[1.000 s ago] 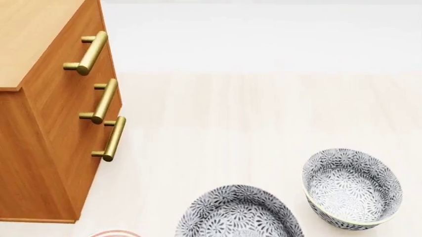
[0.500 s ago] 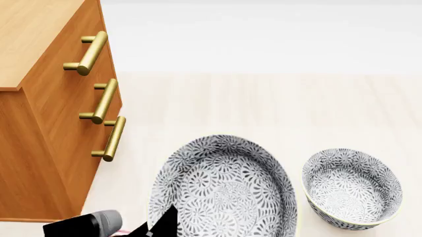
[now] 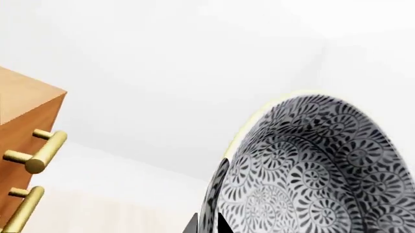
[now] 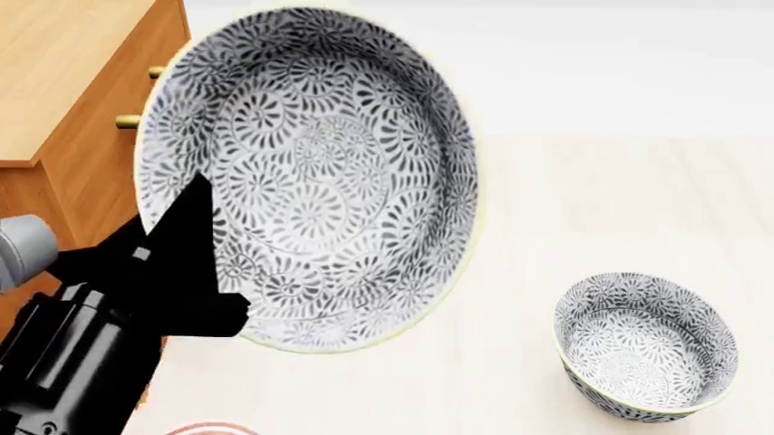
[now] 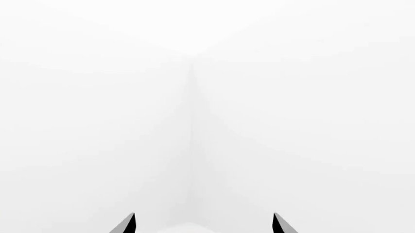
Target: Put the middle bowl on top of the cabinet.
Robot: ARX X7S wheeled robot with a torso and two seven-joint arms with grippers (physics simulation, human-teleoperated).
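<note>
The left end effector (image 4: pixel 206 272) is clamped on the rim of the deep grey-and-white floral bowl (image 4: pixel 308 172), one black finger lying inside it, so the bowl hangs tilted with its inside facing the head camera. It is held high off the pale bench (image 4: pixel 581 208), just beside the tall orange-brown wooden cabinet (image 4: pixel 61 82), probably so it clears the lighter flat top. The right end effector (image 5: pixel 202 224) is spread apart, holding nothing, facing blank white. A look-alike bowl (image 4: pixel 643 349) rests on the bench.

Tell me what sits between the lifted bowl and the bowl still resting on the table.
Nothing: in the head view only bare table separates the middle bowl from the resting bowl.
</note>
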